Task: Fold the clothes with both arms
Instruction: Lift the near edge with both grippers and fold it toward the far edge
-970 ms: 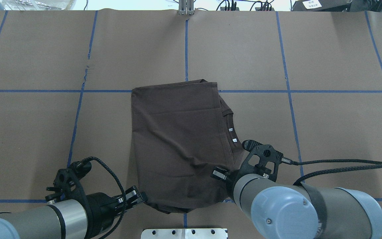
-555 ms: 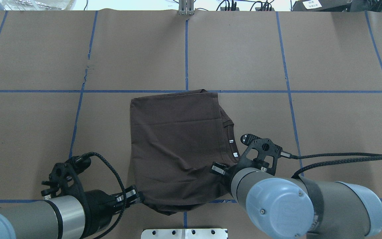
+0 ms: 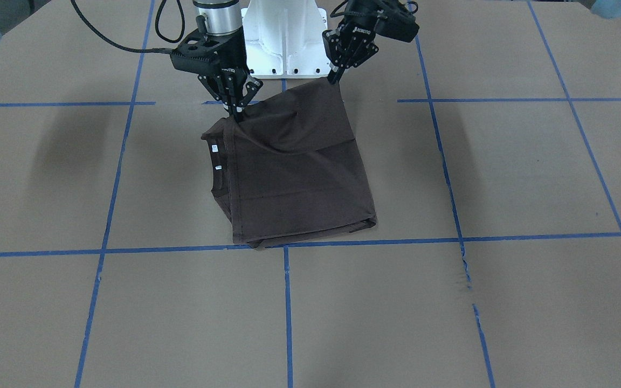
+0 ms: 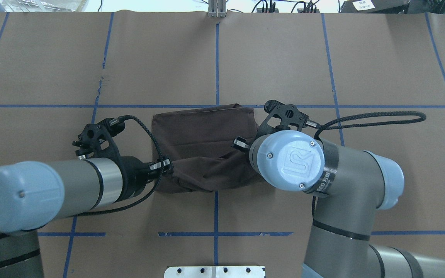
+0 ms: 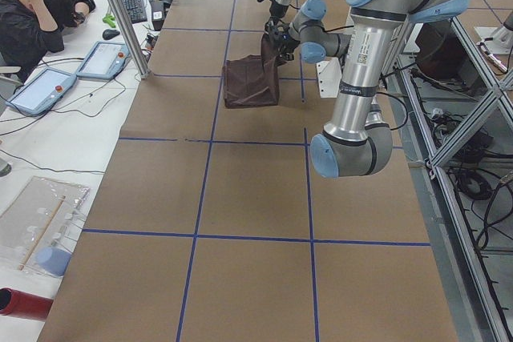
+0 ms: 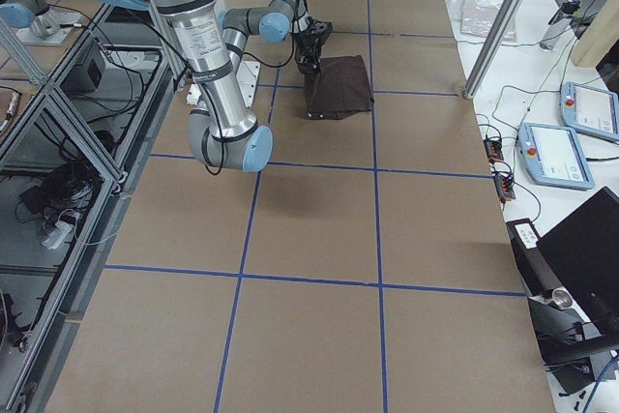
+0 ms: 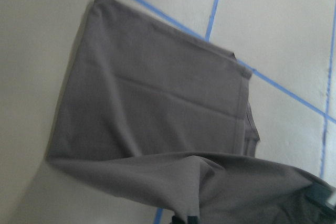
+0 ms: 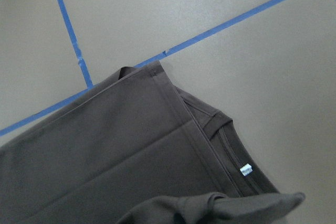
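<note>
The dark brown T-shirt lies folded on the brown paper table, its collar and white neck tags toward the robot's right. My left gripper is shut on the shirt's near corner and holds it raised. My right gripper is shut on the near edge beside the collar, also raised. In the overhead view the lifted edge of the shirt hangs between the left gripper and the right wrist, which hides the right fingertips. The wrist views show the flat part of the shirt and its collar.
The white pedestal base stands just behind the shirt. Blue tape lines grid the table. The paper is torn at one spot. A seated operator and tablets are beyond the table's far side.
Both grippers have lifted the shirt's near edge and carried it away from the robot, over the rest of the shirt. The shirt's far edge has stayed in place.
</note>
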`<state>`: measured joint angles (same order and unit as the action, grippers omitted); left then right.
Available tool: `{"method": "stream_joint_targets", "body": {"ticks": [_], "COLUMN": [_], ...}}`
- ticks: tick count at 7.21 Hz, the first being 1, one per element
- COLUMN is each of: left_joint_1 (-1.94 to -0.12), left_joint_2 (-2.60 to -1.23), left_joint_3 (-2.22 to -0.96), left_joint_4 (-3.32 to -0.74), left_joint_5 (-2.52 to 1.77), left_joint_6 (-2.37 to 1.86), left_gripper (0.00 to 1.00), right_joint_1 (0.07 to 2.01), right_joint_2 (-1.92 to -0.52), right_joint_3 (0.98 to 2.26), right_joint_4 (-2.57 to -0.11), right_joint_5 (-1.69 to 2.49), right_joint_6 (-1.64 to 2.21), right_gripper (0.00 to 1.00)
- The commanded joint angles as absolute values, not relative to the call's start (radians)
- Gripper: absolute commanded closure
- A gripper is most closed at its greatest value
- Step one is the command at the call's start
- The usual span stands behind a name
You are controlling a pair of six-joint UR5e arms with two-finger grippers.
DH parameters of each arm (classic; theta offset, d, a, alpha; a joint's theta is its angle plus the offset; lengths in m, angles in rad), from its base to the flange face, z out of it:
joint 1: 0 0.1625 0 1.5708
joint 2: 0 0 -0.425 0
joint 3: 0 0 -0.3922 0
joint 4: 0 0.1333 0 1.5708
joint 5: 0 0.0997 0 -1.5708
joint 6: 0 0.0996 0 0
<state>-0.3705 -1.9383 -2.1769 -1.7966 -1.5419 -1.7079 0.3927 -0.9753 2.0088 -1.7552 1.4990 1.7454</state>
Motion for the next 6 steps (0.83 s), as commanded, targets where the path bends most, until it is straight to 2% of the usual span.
{"method": "stream_joint_targets", "body": {"ticks": [1, 2, 3, 6], "left_joint_1": [-0.495, -0.538, -0.56, -0.575], "left_joint_2": [-1.971, -1.991, -2.032, -2.056], "left_joint_3": [-2.025, -1.975, -1.898, -1.662], "left_joint_4": [-1.827, -1.851, -1.853, -2.055], "left_joint_5": [-1.554, -1.555, -1.554, -1.551], "left_joint_6": [-1.602, -1.568, -1.548, -1.511], "left_gripper": [1.0, 1.0, 1.0, 1.0], "right_joint_1": [0.472, 0.485, 0.489, 0.495], "right_joint_2": [-0.919, -0.887, -0.873, -0.87], "right_joint_3": [1.776, 1.665, 1.608, 1.56], "right_joint_4": [-1.578, -1.503, -1.459, -1.451], "right_joint_5": [1.529, 1.529, 1.529, 1.529], "right_joint_6": [1.709, 1.704, 1.703, 1.69], "right_gripper": [1.0, 1.0, 1.0, 1.0]}}
